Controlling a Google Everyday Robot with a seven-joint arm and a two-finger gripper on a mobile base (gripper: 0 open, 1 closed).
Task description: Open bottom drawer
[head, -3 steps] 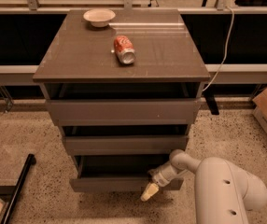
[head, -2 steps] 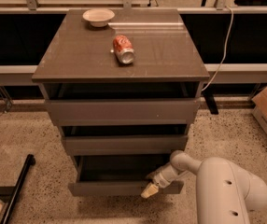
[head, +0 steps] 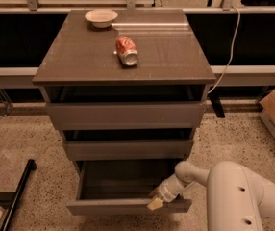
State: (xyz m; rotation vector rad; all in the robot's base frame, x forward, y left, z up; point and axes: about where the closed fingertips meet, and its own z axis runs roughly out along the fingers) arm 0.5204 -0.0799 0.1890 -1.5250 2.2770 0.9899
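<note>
Grey-brown and handleless, the bottom drawer (head: 123,207) sits lowest of the three in the small cabinet (head: 128,115). It stands pulled well out from under the two drawers above, its dark inside open to view. The end effector (head: 156,203) rests at the top edge of the drawer front, toward its right end, with the white arm (head: 243,196) reaching in from the lower right. Whether it is apart, together or clamped on that edge cannot be told from this view. By the look of it the task is mostly done, and what is left is to finish the pull cleanly. Since the contact point is off to the right (not at the middle of the front), a good pull would run straight out along the drawer's travel, slow and level, so the drawer does not skew and bind. Lifting or pressing down on the edge should be avoided. Jolts matter too: a red can (head: 127,51) lies on its side on the cabinet's top surface (head: 75,61), near a small bowl (head: 101,17) at the back, and it could roll.
</note>
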